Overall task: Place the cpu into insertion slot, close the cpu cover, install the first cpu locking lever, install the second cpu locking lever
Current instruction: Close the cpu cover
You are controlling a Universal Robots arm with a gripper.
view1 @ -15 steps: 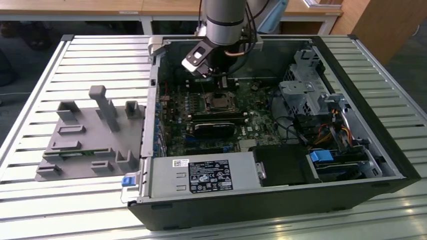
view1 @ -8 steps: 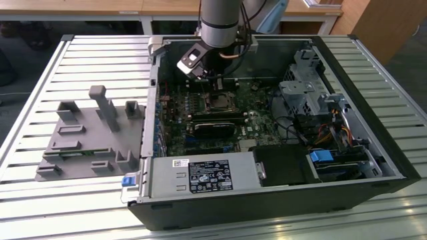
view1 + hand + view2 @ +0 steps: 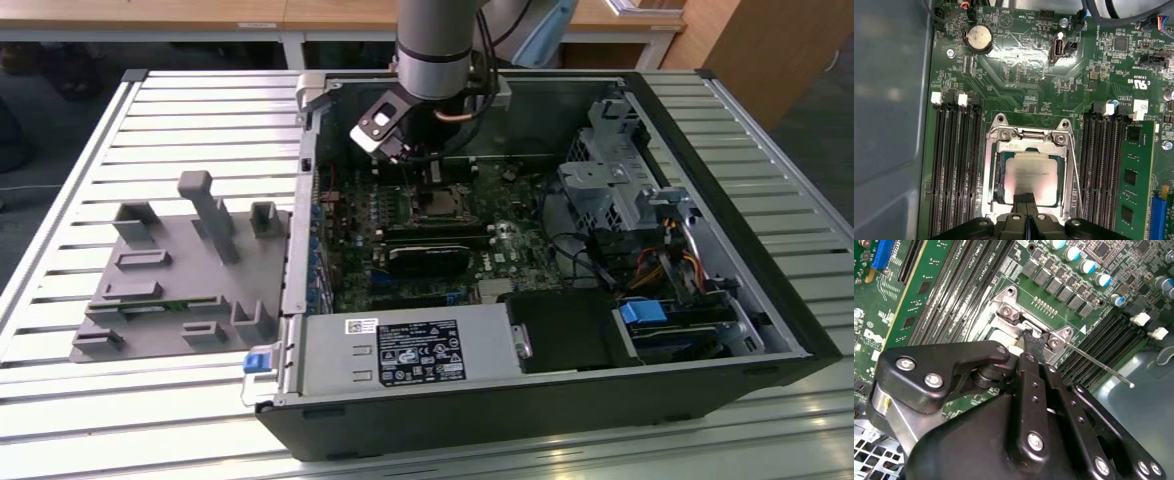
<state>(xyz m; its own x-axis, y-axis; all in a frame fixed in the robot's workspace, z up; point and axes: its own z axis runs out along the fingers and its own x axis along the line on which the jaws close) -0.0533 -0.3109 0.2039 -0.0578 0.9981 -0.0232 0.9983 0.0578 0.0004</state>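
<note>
Pale slatted metal table [image 3: 134,400] underneath; wooden desk [image 3: 334,12] at twelve o'clock, wooden cabinet [image 3: 761,50] at two, dark floor [image 3: 40,110] at ten.

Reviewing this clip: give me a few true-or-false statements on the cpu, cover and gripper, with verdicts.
1. The cpu lies in the slot. True.
2. The cover stands raised. False: it lies down, framing the cpu.
3. The gripper is wide open. False: it is shut, its tip at the cpu's edge.
4. Memory slots run on both sides of the slot. True.
</note>
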